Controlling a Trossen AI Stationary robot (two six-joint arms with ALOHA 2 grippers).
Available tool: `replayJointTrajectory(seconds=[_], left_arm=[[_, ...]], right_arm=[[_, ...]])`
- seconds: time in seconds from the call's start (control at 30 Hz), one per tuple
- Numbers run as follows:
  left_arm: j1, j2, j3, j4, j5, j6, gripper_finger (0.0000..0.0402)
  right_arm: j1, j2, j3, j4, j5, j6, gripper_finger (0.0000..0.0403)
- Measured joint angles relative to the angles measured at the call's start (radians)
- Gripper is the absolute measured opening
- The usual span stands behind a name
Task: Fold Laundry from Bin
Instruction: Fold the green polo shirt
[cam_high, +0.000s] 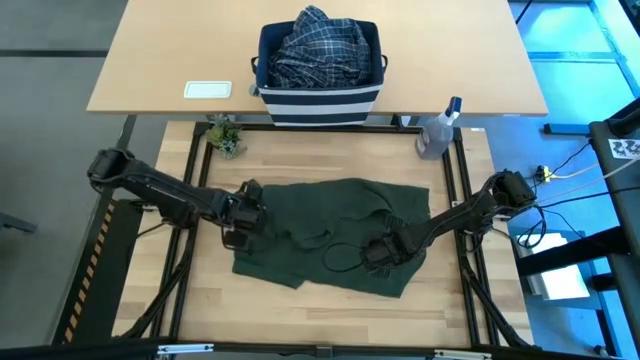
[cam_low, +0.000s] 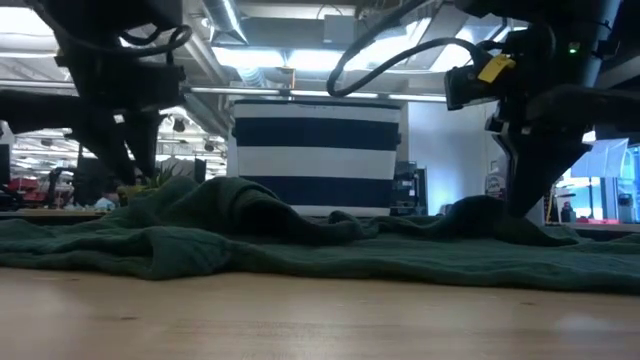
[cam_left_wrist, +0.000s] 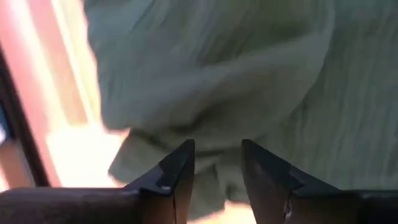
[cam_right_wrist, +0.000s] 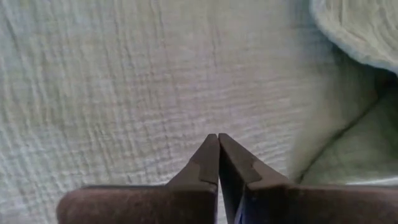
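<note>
Left claw (cam_high: 238, 222) stands parted over the olive garment's (cam_high: 330, 225) edge, gripping nothing; right claw (cam_high: 378, 252) presses clenched on its far side. Garment lies rumpled, unfolded on the desk (cam_high: 205, 300). Beyond, the bin (cam_high: 320, 100) holds the plaid shirt (cam_high: 318, 45).

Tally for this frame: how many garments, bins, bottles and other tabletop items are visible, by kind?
Garments: 2, the dark olive-green garment spread on the table and the plaid shirt in the bin
Bins: 1, the striped bin
Spray bottles: 1
Small plants: 1
White flat items: 1
Total: 6
</note>
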Motion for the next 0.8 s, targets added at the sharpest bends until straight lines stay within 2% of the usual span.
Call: replayJointTrajectory(seconds=[0.1,0.27,0.47,0.8], left_arm=[[0.009,0.03,0.0,0.001,0.005,0.015,0.0134],[0.034,0.085,0.0,0.006,0.02,0.024,0.0135],[0.064,0.135,0.0,0.023,-0.033,0.115,0.0135],[0.13,0.141,0.001,0.028,-0.189,0.202,0.0135]], right_arm=[[-0.001,0.001,-0.003,-0.001,-0.006,0.0,0.0001],[0.0,0.012,-0.04,0.066,-0.099,-0.001,0.0001],[0.0,0.033,-0.088,0.107,-0.165,-0.001,0.0001],[0.0,0.032,-0.103,0.102,-0.179,0.0,0.0001]])
